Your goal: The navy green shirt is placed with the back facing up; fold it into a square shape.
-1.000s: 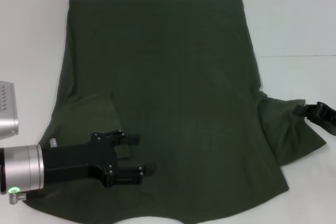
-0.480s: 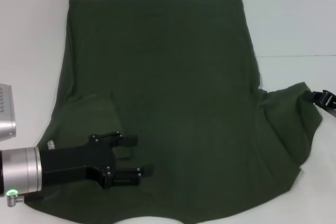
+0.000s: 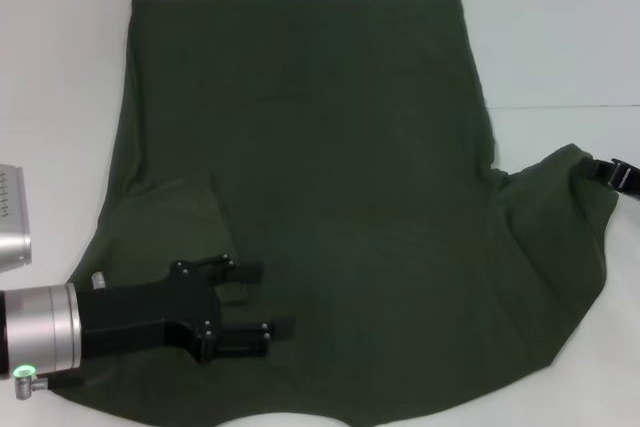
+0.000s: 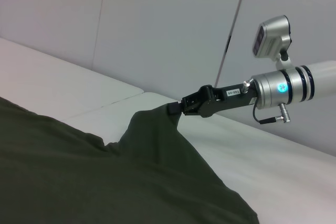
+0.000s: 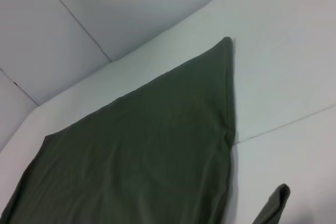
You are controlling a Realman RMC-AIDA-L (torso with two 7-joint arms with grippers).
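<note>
Navy green shirt (image 3: 330, 177) lies back-up, spread on the white table (image 3: 560, 47): soft, limp matte cotton, light, will sag and crease, so best grabbed at sleeve edges or hem corners. Right gripper (image 4: 176, 108) pinches the right sleeve tip, lifted off the table; left gripper (image 3: 260, 299) hovers spread over the folded-in left sleeve.

White tabletop (image 3: 560, 37), thin seam line (right side), pale wall panels (image 4: 157, 24)

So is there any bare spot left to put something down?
Yes: bare table right of the shirt, and a strip on its left. The near left is crowded by the left tool; the right tool pinches the right sleeve.
</note>
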